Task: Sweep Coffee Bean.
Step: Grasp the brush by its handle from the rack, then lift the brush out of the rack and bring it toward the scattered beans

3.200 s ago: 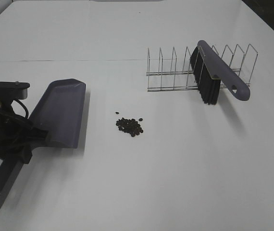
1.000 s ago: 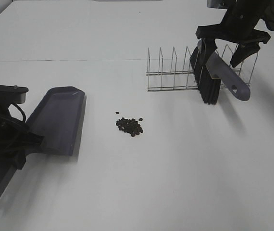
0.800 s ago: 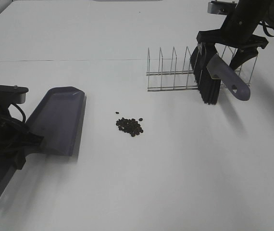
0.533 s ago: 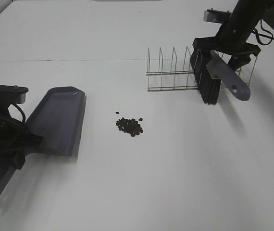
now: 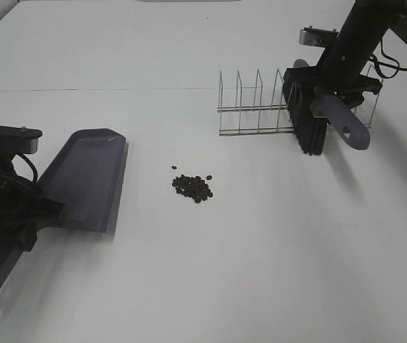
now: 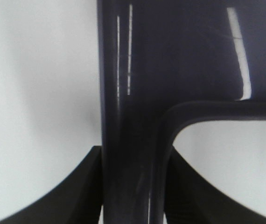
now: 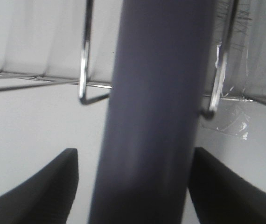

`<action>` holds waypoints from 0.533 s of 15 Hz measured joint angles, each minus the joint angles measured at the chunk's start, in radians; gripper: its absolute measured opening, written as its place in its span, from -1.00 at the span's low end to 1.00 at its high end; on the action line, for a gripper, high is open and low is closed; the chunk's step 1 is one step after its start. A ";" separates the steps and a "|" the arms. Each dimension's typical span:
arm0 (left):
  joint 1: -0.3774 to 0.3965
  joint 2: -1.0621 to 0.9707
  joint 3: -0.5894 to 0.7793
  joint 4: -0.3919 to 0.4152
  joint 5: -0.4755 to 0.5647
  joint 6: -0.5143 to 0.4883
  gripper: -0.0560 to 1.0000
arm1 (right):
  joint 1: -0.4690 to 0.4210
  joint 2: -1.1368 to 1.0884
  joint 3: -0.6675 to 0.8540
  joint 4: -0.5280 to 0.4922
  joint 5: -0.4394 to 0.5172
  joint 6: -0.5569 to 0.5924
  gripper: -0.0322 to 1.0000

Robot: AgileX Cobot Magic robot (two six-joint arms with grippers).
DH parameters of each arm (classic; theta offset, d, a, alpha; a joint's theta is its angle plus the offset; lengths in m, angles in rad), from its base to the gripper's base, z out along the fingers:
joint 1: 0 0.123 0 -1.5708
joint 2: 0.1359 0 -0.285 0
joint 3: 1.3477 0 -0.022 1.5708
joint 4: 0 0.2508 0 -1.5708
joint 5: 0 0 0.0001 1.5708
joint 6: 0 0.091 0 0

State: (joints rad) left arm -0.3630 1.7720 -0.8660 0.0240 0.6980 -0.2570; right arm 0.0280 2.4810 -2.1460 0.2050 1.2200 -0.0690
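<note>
Right end effector (image 5: pixel 330 88) lowered astride brush (image 5: pixel 348 127) handle, jaws apart

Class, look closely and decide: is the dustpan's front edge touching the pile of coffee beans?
Apart. The exterior high view shows a strip of bare white table between the dustpan and the coffee beans.

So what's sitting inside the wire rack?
A brush, bristles down, handle jutting out; the visible slots are otherwise empty. The right end effector covers slots behind it.
</note>
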 joint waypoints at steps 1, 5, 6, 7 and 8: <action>0.000 0.000 0.000 0.000 0.000 0.000 -0.30 | 0.000 0.006 0.000 0.000 0.000 0.000 0.10; 0.000 0.000 0.000 0.003 0.000 0.000 -0.30 | 0.000 0.007 0.000 0.005 0.000 0.001 0.01; 0.000 0.000 0.000 0.004 0.000 0.000 -0.30 | 0.000 0.007 0.000 0.011 0.000 0.001 0.00; 0.000 0.000 0.000 0.004 0.000 0.000 -0.30 | 0.000 0.007 0.000 0.026 -0.001 0.001 0.00; 0.000 0.000 0.000 0.004 0.000 0.000 -0.30 | 0.000 0.007 0.000 0.031 -0.001 0.001 -0.01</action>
State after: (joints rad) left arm -0.3630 1.7720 -0.8660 0.0280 0.6980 -0.2570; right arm 0.0280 2.4880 -2.1460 0.2360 1.2190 -0.0680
